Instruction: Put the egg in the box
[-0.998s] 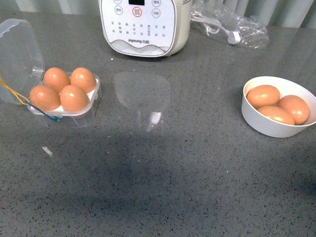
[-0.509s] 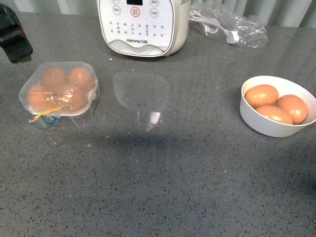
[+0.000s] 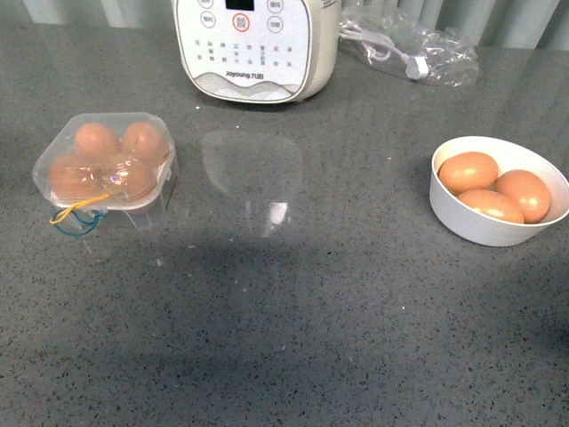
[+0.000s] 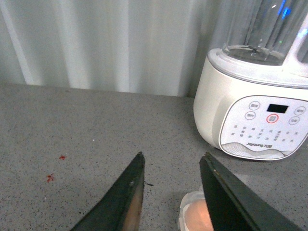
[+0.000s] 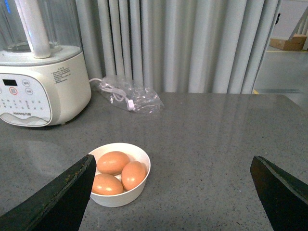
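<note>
The box [image 3: 102, 165] lies at the left of the table, its clear lid down over several brown eggs [image 3: 96, 140]; which of them is the task's egg I cannot tell. Yellow and blue-green bands [image 3: 76, 218] trail from its front. Neither arm shows in the front view. In the left wrist view, my left gripper [image 4: 173, 155] stands open above the table, and a corner of the box [image 4: 192, 216] shows beside one finger. My right gripper [image 5: 173, 158] is wide open and holds nothing, hovering near the white bowl [image 5: 120, 198].
The white bowl [image 3: 480, 233] at the right holds three brown eggs [image 3: 468, 171]. A white blender base [image 3: 256, 44] stands at the back middle. A clear plastic bag with a cable [image 3: 409, 40] lies behind to the right. Curtains hang behind the table.
The box's lid went from open to closed over the eggs. The left arm, seen at the upper left half a second ago, has left the front view.
</note>
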Controlling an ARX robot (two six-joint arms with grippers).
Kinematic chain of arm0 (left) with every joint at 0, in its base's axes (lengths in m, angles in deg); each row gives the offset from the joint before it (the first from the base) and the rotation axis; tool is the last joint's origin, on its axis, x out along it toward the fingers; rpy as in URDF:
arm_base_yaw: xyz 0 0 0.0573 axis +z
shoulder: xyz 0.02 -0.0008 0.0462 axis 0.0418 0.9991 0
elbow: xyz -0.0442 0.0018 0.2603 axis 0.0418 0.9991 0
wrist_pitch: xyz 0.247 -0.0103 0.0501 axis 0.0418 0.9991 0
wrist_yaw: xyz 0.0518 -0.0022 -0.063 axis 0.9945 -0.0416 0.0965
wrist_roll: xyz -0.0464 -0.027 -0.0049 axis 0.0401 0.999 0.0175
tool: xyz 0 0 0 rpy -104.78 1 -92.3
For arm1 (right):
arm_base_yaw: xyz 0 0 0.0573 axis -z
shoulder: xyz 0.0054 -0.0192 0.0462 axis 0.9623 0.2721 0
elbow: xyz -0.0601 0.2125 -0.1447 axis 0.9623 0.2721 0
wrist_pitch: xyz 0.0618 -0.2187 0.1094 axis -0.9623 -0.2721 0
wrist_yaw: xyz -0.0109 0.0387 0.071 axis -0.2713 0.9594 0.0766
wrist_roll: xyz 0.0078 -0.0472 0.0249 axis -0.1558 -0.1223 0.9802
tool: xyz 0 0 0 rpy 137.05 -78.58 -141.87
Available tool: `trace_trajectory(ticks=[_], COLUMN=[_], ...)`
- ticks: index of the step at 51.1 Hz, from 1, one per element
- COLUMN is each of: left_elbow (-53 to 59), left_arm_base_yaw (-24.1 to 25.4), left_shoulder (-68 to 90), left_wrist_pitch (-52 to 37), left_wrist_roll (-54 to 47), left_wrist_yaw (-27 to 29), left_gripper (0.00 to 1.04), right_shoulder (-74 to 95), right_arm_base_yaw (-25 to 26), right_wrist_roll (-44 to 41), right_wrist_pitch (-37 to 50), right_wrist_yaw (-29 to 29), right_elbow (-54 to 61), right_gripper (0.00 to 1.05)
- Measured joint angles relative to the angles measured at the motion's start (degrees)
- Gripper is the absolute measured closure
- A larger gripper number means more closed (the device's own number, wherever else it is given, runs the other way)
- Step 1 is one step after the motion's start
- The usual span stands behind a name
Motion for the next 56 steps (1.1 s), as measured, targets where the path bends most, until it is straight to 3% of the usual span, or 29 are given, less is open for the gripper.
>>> trace_trajectory(ticks=[5, 9, 17, 21, 25, 56], left_elbow=[5.6, 7.6, 11.1, 12.8, 13.8, 16.0], left_arm_base_yaw=[-1.2, -1.6, -3.5, -6.3, -7.3, -7.7], left_shoulder=[-2.8, -6.1, -14.7, -18.9, -22.3, -44.5], left_wrist_pitch=[0.3, 1.5, 5.8, 8.7, 11.0, 29.3], left_wrist_roll=[-0.6, -0.6, -1.2, -1.2, -1.2, -1.2], left_wrist_yaw=[2.0, 3.0, 3.8, 7.9, 8.3, 8.4], left_gripper=[0.9, 1.02, 1.01, 1.01, 1.01, 1.01], right_shoulder=[0.0, 0.0, 0.0, 0.0, 0.0, 0.0], right_arm_base_yaw=[0.0, 0.0, 0.0, 0.0, 0.0, 0.0], right_wrist_roll=[0.0, 0.0, 0.0, 0.0, 0.0, 0.0], right_wrist_pitch=[0.0, 0.0, 0.0, 0.0, 0.0, 0.0], right_wrist_yaw=[0.1, 0.3, 0.2, 0.2, 0.2, 0.2], right_elbow=[0.0, 0.0, 0.0, 0.0, 0.0, 0.0], right_gripper=[0.07, 0.07, 0.07, 0.07, 0.07, 0.07])
